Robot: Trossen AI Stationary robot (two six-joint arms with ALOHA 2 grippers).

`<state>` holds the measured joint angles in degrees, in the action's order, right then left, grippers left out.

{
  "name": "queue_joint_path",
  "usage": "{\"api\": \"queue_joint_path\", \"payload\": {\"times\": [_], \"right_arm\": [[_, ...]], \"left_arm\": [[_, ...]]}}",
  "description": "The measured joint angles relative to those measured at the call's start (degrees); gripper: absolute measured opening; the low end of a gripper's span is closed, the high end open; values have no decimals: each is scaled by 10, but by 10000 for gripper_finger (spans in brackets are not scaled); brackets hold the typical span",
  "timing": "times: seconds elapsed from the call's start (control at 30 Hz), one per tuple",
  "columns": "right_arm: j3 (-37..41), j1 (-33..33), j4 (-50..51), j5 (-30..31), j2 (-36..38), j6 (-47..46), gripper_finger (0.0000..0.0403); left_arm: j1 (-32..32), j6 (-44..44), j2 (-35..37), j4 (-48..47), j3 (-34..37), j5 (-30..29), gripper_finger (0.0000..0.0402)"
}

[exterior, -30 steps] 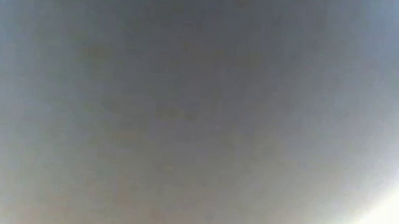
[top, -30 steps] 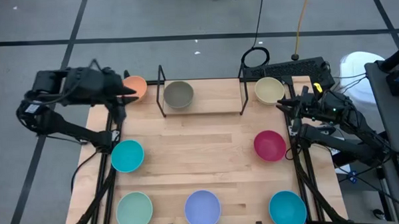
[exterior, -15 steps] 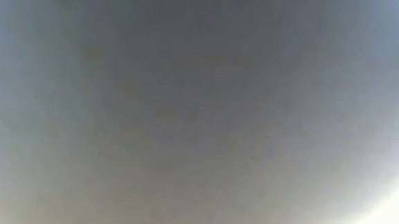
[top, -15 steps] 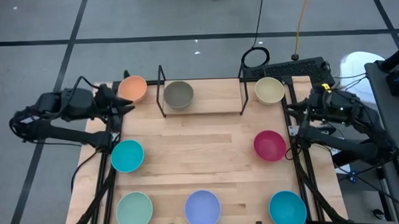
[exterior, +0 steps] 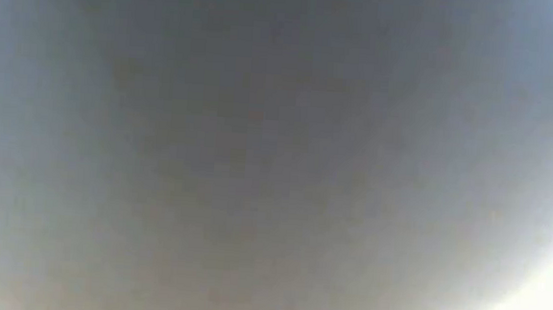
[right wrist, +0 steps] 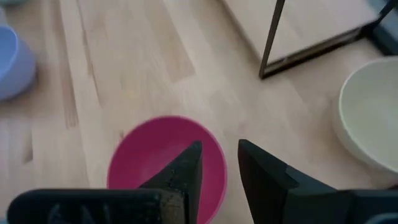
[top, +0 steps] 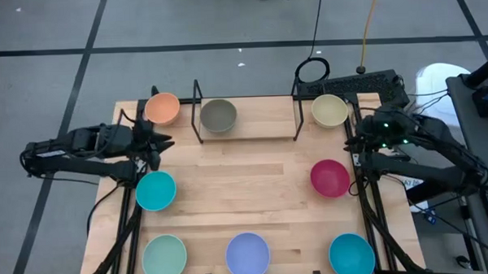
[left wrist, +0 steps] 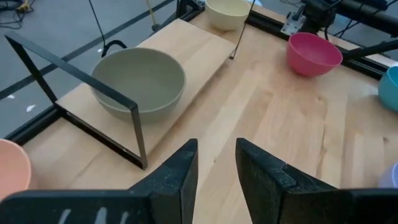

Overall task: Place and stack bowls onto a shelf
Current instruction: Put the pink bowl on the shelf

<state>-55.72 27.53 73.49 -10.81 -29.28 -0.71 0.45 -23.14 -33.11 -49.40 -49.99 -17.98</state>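
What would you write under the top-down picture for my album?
Seven bowls wait on the table; one olive-grey bowl sits on the shelf.

olive-grey bowl upright on shelf | seven bowls on tabletop

No writing, label, brand mark, number or sign can be read in any of the views, except part of some lettering on a white sheet under the right arm. The bowls, the shelf and the counter are plain, and the low view gives only a grey blur.
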Motion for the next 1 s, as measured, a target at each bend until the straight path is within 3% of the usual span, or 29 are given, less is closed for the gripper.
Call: {"api": "queue_joint_path", "payload": {"times": [0.53, 0.73, 1.0], "right_arm": [[2, 0, 80, 0, -141, 39, 98], [44, 0, 65, -30, -158, 50, 98], [88, 0, 12, -27, -165, 61, 98]], "left_arm": [[0, 10, 6, 2, 15, 1, 113], [0, 18, 6, 2, 15, 1, 113], [0, 18, 6, 2, 15, 26, 113]]}}
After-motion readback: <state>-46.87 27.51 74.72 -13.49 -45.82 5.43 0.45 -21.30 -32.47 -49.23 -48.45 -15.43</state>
